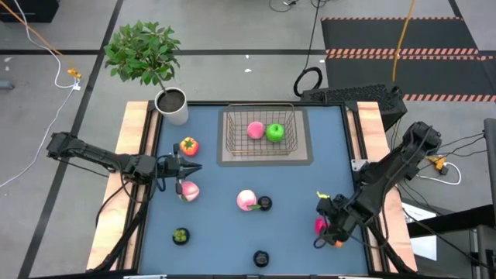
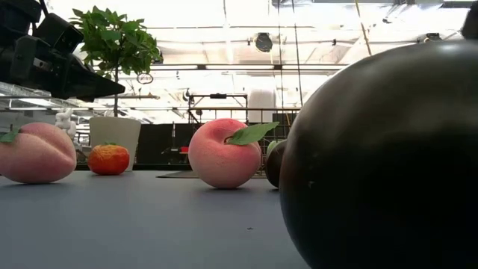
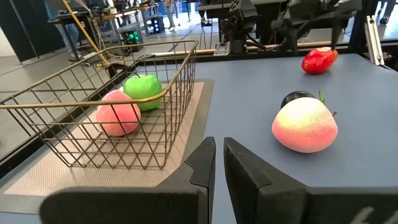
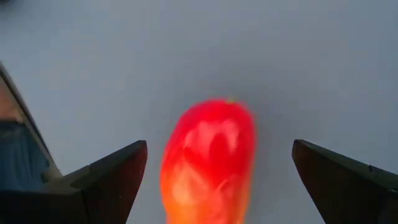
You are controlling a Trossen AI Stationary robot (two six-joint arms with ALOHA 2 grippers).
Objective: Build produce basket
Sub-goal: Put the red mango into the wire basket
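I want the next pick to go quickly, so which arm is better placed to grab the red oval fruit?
The right. Its claw is open with the red oval fruit between its fingers; the left claw is across the table, nearly closed.

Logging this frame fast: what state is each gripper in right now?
Left gripper: shut, holding nothing, above a pink peach.
Right gripper: open, fingers either side of the red-orange oval, not yet gripping.
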